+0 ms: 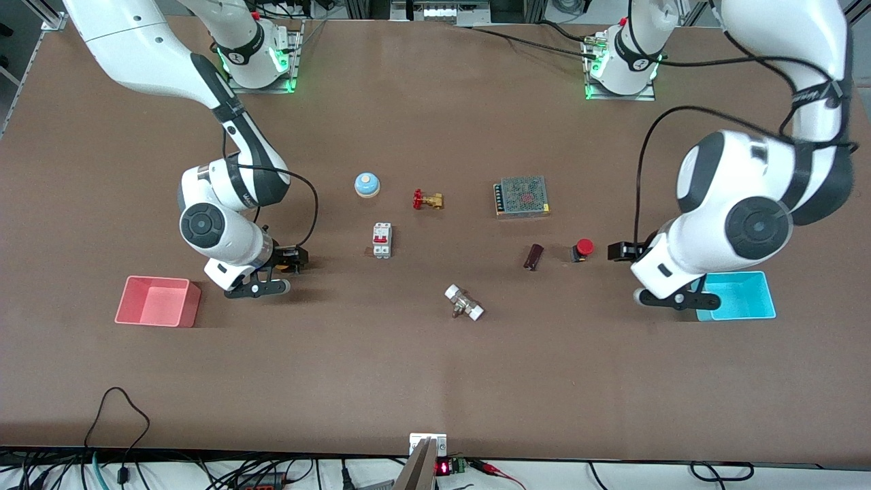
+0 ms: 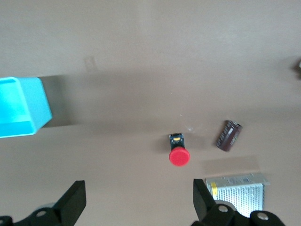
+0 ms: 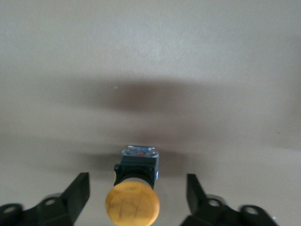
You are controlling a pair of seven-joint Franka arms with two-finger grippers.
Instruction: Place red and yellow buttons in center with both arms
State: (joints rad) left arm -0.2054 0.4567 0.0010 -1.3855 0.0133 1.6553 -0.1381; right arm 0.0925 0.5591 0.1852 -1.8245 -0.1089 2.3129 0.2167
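Red button [image 1: 583, 248] on its side beside dark capacitor [image 1: 533, 256], yellow button [image 3: 133, 197] lying between open right pincer [image 3: 136, 195]

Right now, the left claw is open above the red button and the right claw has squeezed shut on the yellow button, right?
Not quite. The right wrist view shows the right claw open, with the yellow button between its fingers, ungripped. The left claw is open above the red button.

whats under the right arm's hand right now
The yellow button lies on the bare tabletop directly below the right hand, between its open fingers and not gripped. In the front view the hand covers most of it, so only a small part shows there.
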